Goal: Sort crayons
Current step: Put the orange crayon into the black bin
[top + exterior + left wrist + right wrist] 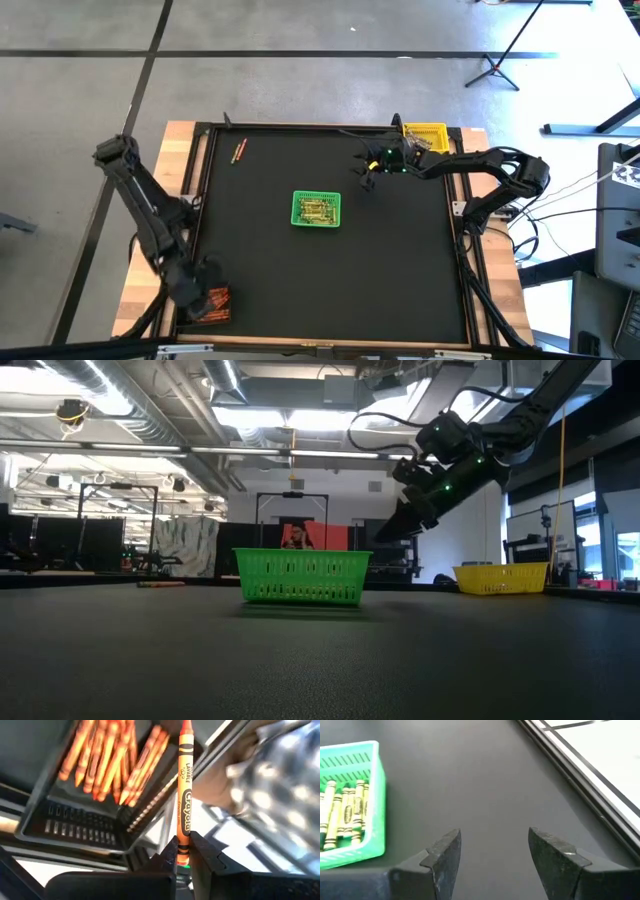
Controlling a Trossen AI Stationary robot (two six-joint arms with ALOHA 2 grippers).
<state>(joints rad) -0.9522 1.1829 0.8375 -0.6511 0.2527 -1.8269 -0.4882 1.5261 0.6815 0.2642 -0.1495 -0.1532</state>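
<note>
My left gripper (203, 292) is at the table's near left corner, above a black mesh basket (216, 305) that holds several orange crayons (107, 757). It is shut on one orange crayon (184, 785). My right gripper (492, 855) hangs open over bare mat at the far right, between the green basket (316, 210) of green crayons (342, 812) and the yellow basket (426, 135). Two loose crayons (238, 151) lie on the mat at the far left. My left gripper pinches the orange crayon's near end (183, 842) between its two fingers. The crayon stands crosswise to the fingers and sticks up toward the camera's side of them. The fingers slant downward, and the crayon is clear of everything, with its free end (186, 726) over the black basket's rim.
The mat has a raised black frame (460, 215) all round, on a wooden table. In the low view the green basket (302, 577) stands mid-table and the yellow basket (502, 577) to its right. There is wide bare mat (330, 290) along the near side.
</note>
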